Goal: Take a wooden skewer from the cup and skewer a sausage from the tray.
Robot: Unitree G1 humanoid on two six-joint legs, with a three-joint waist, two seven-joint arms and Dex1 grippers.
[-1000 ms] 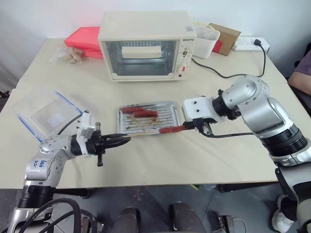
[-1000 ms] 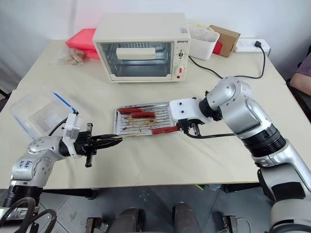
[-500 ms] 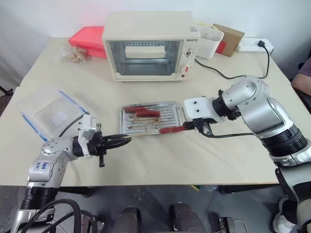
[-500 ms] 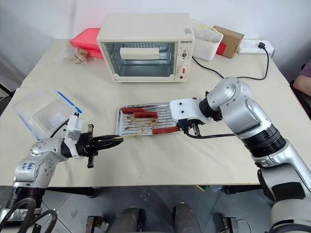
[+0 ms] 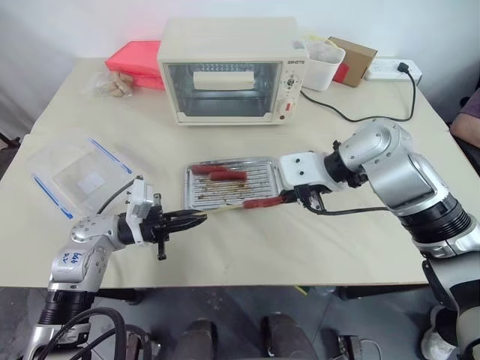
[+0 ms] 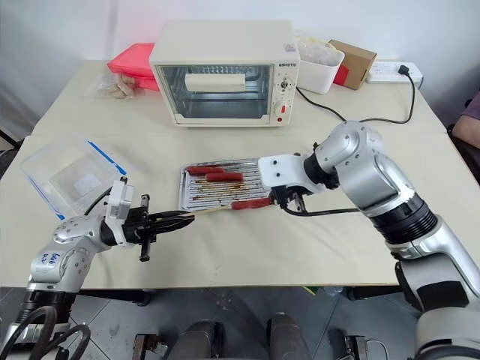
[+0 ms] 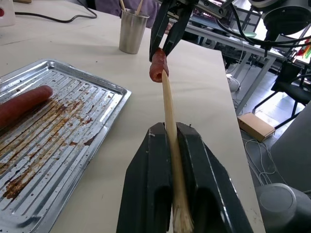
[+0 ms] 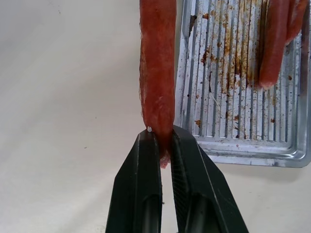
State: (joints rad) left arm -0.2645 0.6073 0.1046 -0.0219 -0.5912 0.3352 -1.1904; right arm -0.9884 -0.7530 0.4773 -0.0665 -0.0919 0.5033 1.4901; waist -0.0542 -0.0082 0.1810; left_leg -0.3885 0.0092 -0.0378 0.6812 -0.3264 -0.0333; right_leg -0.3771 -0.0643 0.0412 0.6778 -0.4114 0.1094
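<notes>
My left gripper (image 5: 201,218) is shut on the wooden skewer (image 5: 223,211), which lies level and points right along the tray's front rim. The skewer's far end meets the end of a red-brown sausage (image 5: 262,202). My right gripper (image 5: 290,198) is shut on that sausage's other end and holds it above the table just in front of the silver tray (image 5: 266,166). In the left wrist view the skewer (image 7: 168,107) runs from between my fingers to the sausage (image 7: 158,71). How deep the tip sits I cannot tell. Two more sausages (image 5: 226,175) lie on the tray. The cup (image 7: 132,32) stands beyond, with skewers in it.
A cream toaster oven (image 5: 229,71) stands at the back middle, its cable (image 5: 352,116) running to a power strip (image 5: 394,70). A white tub (image 5: 324,61), a cardboard box (image 5: 354,54) and a red box (image 5: 133,60) sit along the back. A clear box with blue clips (image 5: 75,176) lies left.
The view has shifted a little. Both grippers, the skewer and the held sausage have moved slightly.
</notes>
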